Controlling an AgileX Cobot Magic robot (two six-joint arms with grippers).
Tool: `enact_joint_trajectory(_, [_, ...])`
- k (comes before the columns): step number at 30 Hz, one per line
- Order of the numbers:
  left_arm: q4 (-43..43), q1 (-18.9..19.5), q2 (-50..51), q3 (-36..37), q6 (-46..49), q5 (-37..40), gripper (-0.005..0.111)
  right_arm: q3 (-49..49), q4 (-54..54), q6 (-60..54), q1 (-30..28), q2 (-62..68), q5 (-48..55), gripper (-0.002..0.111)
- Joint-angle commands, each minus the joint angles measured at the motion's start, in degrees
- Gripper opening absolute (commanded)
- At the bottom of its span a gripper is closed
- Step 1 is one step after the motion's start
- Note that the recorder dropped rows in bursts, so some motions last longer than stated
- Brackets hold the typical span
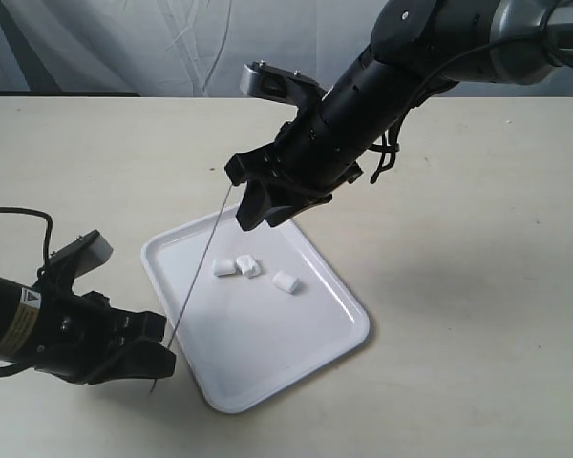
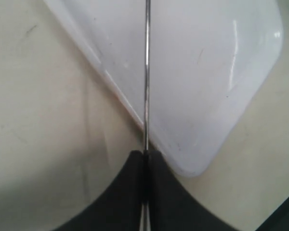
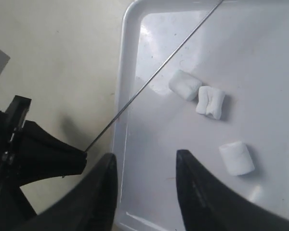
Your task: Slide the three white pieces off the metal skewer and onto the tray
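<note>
The three white pieces lie loose on the tray point(image 1: 267, 343): two close together point(image 1: 224, 267) point(image 1: 249, 265) and one apart point(image 1: 286, 281). The right wrist view shows them too point(image 3: 184, 84) point(image 3: 210, 101) point(image 3: 236, 158). The metal skewer point(image 1: 199, 267) is bare and slants up over the tray's left side. My left gripper point(image 1: 158, 358) is shut on its lower end beside the tray's near-left edge, and the left wrist view shows the skewer point(image 2: 147, 72) pinched between the closed jaws point(image 2: 145, 156). My right gripper point(image 1: 265, 215) hangs open and empty above the tray's far corner point(image 3: 147, 161), close to the skewer's upper tip.
Everything sits on a beige tabletop point(image 1: 477, 286) with a pale curtain behind it. The right arm point(image 1: 382, 86) reaches in from the upper right. A black cable point(image 1: 38, 224) loops behind the left arm.
</note>
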Motion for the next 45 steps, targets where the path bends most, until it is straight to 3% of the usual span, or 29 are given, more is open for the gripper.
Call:
enact_joint_trajectory(1, [0.07,-0.24,3.00,-0.19,0.18,0.97,0.000,-0.08,0.33,-0.12,0.00,-0.48,0.57,0.039])
enact_joint_trajectory(4, [0.07,-0.24,3.88,-0.19,0.65,1.81,0.005,-0.08,0.33,-0.12,0.00,-0.48,0.62,0.039])
enact_joint_trajectory(12, [0.07,-0.24,3.88,-0.19,4.89,2.04,0.035,-0.08,0.33,-0.12,0.00,-0.48,0.72,0.039])
enact_joint_trajectory(16, [0.07,-0.24,3.50,-0.19,7.09,1.94,0.041,-0.08,0.33,-0.12,0.00,-0.48,0.76,0.039])
enact_joint_trajectory(21, [0.07,-0.05,0.19,-0.19,8.25,0.04,0.042,-0.08,0.23,-0.12,0.00,-2.08,-0.69,0.039])
enact_joint_trajectory(26, [0.07,3.56,-5.44,-0.30,8.28,-7.02,0.042,-0.08,-0.52,-0.12,0.00,-5.72,-2.30,0.039])
enact_joint_trajectory(29, [0.07,7.44,-9.25,-0.30,8.28,-13.81,0.042,-0.08,-1.32,-0.12,0.00,-8.39,1.41,0.039])
enact_joint_trajectory(34, [0.07,13.92,-16.23,-0.30,10.20,-31.89,0.042,-0.08,-8.11,1.00,0.00,-14.04,12.01,0.039])
enact_joint_trajectory(37, [0.07,16.23,-21.67,-0.30,6.84,-32.43,0.042,-0.08,-8.15,2.62,0.21,-18.28,15.03,0.039])
enact_joint_trajectory(41, [0.07,16.23,-32.48,0.47,0.34,-32.43,0.042,0.79,-7.00,5.44,1.81,-25.95,15.03,0.039])
enact_joint_trajectory(45, [0.07,16.23,-46.64,0.36,-0.24,-32.43,0.042,4.07,-7.82,8.11,2.94,-37.13,10.88,0.039])
